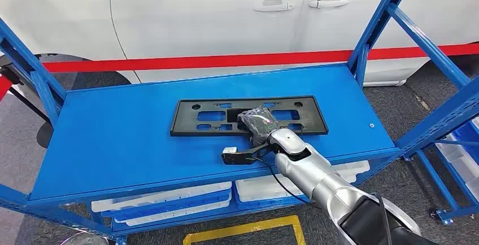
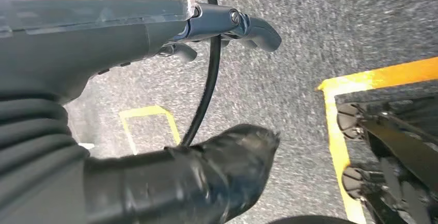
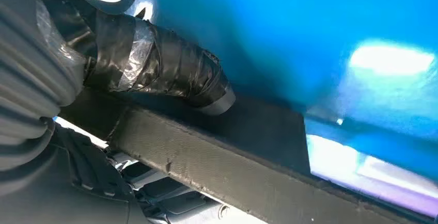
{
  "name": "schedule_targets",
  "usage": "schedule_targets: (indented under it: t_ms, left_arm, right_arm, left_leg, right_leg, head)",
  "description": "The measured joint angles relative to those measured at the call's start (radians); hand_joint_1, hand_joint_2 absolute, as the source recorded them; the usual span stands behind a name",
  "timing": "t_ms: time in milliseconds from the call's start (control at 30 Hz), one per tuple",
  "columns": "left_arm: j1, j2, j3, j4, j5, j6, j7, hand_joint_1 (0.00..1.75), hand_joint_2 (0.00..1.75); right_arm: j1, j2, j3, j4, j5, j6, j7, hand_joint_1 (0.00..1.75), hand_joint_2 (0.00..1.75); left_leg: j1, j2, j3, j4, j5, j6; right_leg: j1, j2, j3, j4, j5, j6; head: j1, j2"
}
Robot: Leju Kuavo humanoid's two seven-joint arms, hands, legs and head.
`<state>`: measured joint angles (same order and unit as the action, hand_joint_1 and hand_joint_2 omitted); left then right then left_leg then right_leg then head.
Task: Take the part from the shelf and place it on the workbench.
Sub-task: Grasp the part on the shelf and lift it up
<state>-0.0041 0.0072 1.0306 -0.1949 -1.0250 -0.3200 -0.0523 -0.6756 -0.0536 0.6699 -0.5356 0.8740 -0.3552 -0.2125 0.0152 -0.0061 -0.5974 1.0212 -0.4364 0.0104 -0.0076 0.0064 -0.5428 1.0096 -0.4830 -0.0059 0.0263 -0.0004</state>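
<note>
The part, a flat black plate with cut-out slots, lay on the top board of the blue shelf, a little right of the middle of the head view. It was flat on the board, with its long side running left to right.

The right hand came in from the lower right of the frame on its silver arm and rested on the near edge of the part, right of the part's middle. In the right wrist view the taped thumb lay on the upper face of the part, and the dark edge of the part ran across the frame below it. The other fingers showed below that edge, but I cannot tell if the hand was closed on the part or only touching it.

The left hand hung over the grey floor. Its fingers were apart from the thumb, and it held nothing. A yellow line was painted on the floor at the right of that frame.

Behind the shelf, in the upper part of the head view, stood a white car with a red band in front of it. White bins sat on the lower level of the shelf.
</note>
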Motion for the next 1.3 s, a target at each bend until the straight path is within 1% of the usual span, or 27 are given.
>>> schedule_targets:
  t_ms: [200, 333, 600, 733, 833, 933, 1000, 1033, 1067, 1133, 1167, 1200, 1233, 1267, 1300]
  left_arm:
    - [0.000, -0.001, 0.006, 0.000, 0.000, 0.006, -0.007, 0.00, 1.75]
    - [0.001, -0.001, 0.007, 0.000, 0.000, 0.007, -0.008, 0.00, 0.00]
    - [0.003, -0.002, 0.023, 0.000, 0.002, 0.011, -0.007, 0.00, 0.00]
    - [0.003, -0.002, 0.026, 0.000, 0.000, 0.028, 0.001, 0.00, 0.00]
    - [0.004, -0.002, 0.041, 0.000, 0.019, 0.060, 0.001, 0.00, 0.00]
    - [0.006, -0.002, 0.063, 0.000, 0.035, 0.065, -0.011, 0.00, 0.00]
    - [0.009, -0.002, 0.073, -0.001, 0.032, 0.059, -0.014, 0.00, 0.00]
    - [0.011, -0.001, 0.077, -0.001, 0.027, 0.059, -0.011, 0.00, 0.00]
    - [0.012, 0.000, 0.079, -0.001, 0.020, 0.061, -0.006, 0.00, 0.00]
    - [0.012, 0.003, 0.080, -0.001, 0.007, 0.067, 0.009, 0.00, 0.00]
    - [0.012, 0.004, 0.080, -0.001, 0.001, 0.070, 0.015, 0.00, 0.00]
    - [0.011, 0.004, 0.081, -0.001, -0.002, 0.071, 0.020, 0.00, 0.00]
    - [0.011, 0.004, 0.081, -0.001, -0.003, 0.073, 0.022, 0.00, 0.00]
    - [0.011, 0.004, 0.081, -0.001, -0.004, 0.074, 0.024, 0.00, 0.00]
    - [0.011, 0.004, 0.082, -0.001, -0.004, 0.075, 0.025, 0.00, 0.00]
  right_arm:
    - [0.000, -0.001, 0.000, -0.010, 0.003, -0.004, -0.001, 1.75, 1.75]
    - [0.001, -0.002, 0.000, -0.016, 0.005, -0.005, -0.002, 1.75, 1.75]
    - [0.022, -0.019, -0.001, -0.067, 0.014, 0.004, -0.020, 1.75, 1.75]
    - [0.031, -0.025, -0.001, -0.092, 0.019, 0.013, -0.030, 1.75, 1.75]
    - [0.045, -0.025, -0.001, -0.122, 0.022, 0.012, -0.033, 1.75, 1.75]
    - [0.071, -0.031, -0.001, -0.195, 0.025, 0.002, -0.028, 1.75, 1.75]
    - [0.096, -0.048, -0.001, -0.277, 0.034, -0.023, -0.026, 1.75, 1.75]
    - [0.109, -0.061, -0.001, -0.324, 0.041, -0.039, -0.027, 1.75, 1.75]
    - [0.120, -0.075, -0.003, -0.373, 0.046, -0.053, -0.029, 1.75, 1.75]
    - [0.139, -0.107, -0.015, -0.473, 0.050, -0.072, -0.039, 1.75, 1.75]
    - [0.149, -0.125, -0.026, -0.522, 0.048, -0.077, -0.047, 1.75, 1.75]
    - [0.157, -0.142, -0.039, -0.568, 0.045, -0.080, -0.057, 1.75, 1.75]
    - [0.163, -0.158, -0.053, -0.609, 0.040, -0.082, -0.068, 1.75, 1.75]
    - [0.169, -0.172, -0.066, -0.645, 0.035, -0.084, -0.078, 1.75, 1.75]
    - [0.177, -0.184, -0.077, -0.677, 0.029, -0.085, -0.090, 1.75, 1.75]
  left_leg:
    - [0.000, 0.000, 0.002, 0.000, 0.000, 0.000]
    - [0.000, 0.000, 0.004, 0.000, 0.000, 0.000]
    - [0.002, 0.000, 0.004, 0.000, 0.000, 0.000]
    - [0.002, 0.000, 0.004, 0.000, 0.000, 0.000]
    - [0.002, 0.000, 0.004, 0.000, 0.000, 0.000]
    - [0.002, 0.000, 0.004, -0.001, 0.000, 0.000]
    - [0.002, 0.000, 0.003, -0.001, 0.000, 0.000]
    - [0.000, 0.000, 0.002, 0.002, -0.001, 0.002]
    - [-0.001, -0.001, 0.001, 0.003, -0.001, 0.006]
    - [-0.004, -0.002, 0.002, -0.004, 0.005, 0.020]
    - [-0.001, -0.001, 0.007, -0.019, 0.014, 0.027]
    - [0.001, 0.001, 0.014, -0.036, 0.022, 0.031]
    - [0.003, 0.003, 0.019, -0.051, 0.031, 0.035]
    - [0.005, 0.005, 0.022, -0.060, 0.036, 0.037]
    - [0.005, 0.006, 0.021, -0.062, 0.038, 0.038]
  right_leg:
    - [0.001, 0.000, 0.002, 0.000, -0.001, 0.002]
    - [0.002, 0.000, 0.003, 0.000, -0.001, 0.003]
    - [0.005, 0.000, 0.004, 0.001, -0.001, 0.003]
    - [0.005, 0.000, 0.004, 0.001, -0.001, 0.003]
    - [0.005, 0.000, 0.003, 0.001, -0.001, 0.003]
    - [0.005, 0.000, 0.003, 0.001, -0.001, 0.003]
    - [0.004, 0.000, 0.001, 0.001, -0.001, 0.003]
    - [0.002, 0.000, 0.001, -0.001, 0.000, 0.005]
    - [-0.001, 0.000, 0.001, -0.003, 0.001, 0.009]
    - [-0.005, -0.001, 0.003, -0.013, 0.008, 0.021]
    - [-0.005, -0.001, 0.004, -0.013, 0.005, 0.026]
    - [-0.005, -0.002, 0.002, -0.005, -0.005, 0.029]
    - [-0.005, -0.002, -0.012, 0.025, -0.029, 0.031]
    - [-0.006, -0.002, -0.037, 0.081, -0.066, 0.031]
    - [-0.006, -0.002, -0.068, 0.148, -0.101, 0.033]
  head:
    - [0.000, 0.000]
    - [0.000, 0.000]
    - [0.000, 0.000]
    - [0.000, 0.000]
    - [0.000, 0.000]
    - [0.000, 0.000]
    - [0.000, 0.000]
    - [0.000, 0.000]
    - [0.000, 0.000]
    - [0.000, 0.000]
    - [0.000, 0.000]
    - [0.000, 0.000]
    - [0.000, 0.000]
    - [0.000, 0.000]
    - [0.000, 0.000]
